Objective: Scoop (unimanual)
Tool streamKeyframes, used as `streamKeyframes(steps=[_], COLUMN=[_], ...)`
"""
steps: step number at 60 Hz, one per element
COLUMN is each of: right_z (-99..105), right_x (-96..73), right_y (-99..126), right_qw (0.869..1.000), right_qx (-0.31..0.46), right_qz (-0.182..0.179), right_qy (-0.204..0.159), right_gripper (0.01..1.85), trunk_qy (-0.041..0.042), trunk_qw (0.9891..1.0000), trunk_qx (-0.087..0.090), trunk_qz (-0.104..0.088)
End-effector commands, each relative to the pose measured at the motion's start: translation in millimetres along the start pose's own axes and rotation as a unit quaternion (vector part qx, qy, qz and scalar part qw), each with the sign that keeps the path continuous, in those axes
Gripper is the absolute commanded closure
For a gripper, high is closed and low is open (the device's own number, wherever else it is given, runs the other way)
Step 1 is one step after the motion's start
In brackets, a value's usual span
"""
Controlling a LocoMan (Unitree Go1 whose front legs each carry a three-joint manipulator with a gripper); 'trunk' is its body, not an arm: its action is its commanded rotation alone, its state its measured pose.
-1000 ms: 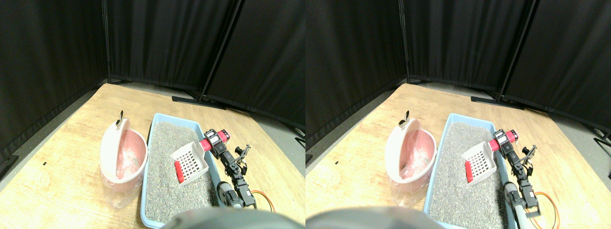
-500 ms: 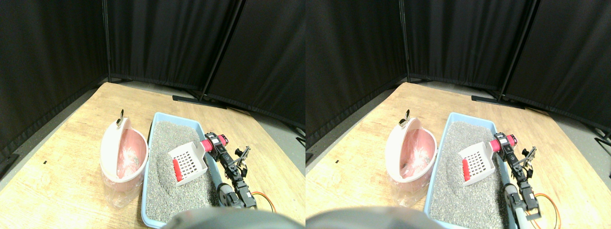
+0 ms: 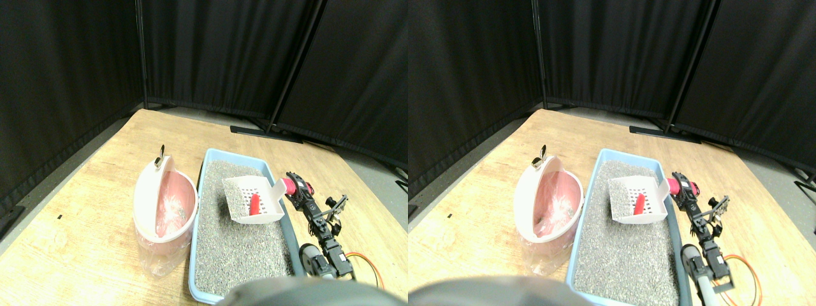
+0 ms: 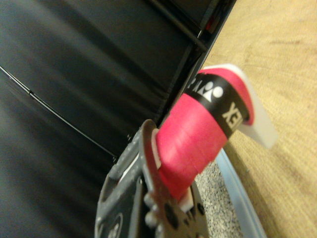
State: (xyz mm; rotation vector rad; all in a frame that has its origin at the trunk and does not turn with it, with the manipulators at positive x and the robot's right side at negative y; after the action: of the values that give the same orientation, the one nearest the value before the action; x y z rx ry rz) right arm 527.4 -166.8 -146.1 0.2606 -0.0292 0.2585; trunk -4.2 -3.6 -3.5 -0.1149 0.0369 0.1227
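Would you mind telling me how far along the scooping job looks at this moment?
The scoop is lifted above the litter tray, with the red piece lying inside it, so the pick-up looks done. In hand: the right gripper carries the scoop by its red wrapped handle. Left: bring it over the pink bin beside the tray and tip the piece in.

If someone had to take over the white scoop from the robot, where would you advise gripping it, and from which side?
Probably by the red wrapped handle, from the right, where the right claw meets it. The handle sticks out sideways past the blue tray, while the slotted white scoop carries a red piece that tipping might spill.
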Motion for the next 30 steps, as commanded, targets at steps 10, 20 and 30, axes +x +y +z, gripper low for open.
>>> streamKeyframes(steps=[10,20,30], right_z=[29.4,31.0,31.9], right_x=[8.8,8.8,8.7], right_y=[6.4,3.6,0.2], right_qw=[0.996,0.992,0.986], right_qx=[0.059,0.102,0.135], right_qz=[0.003,-0.023,-0.038], right_qy=[-0.069,-0.075,-0.087], right_gripper=[1.81,1.81,1.81], trunk_qy=[0.0035,0.0019,0.0020], trunk_qw=[1.0000,1.0000,1.0000], trunk_qx=[-0.009,-0.008,-0.008], trunk_qz=[0.002,0.001,0.000])
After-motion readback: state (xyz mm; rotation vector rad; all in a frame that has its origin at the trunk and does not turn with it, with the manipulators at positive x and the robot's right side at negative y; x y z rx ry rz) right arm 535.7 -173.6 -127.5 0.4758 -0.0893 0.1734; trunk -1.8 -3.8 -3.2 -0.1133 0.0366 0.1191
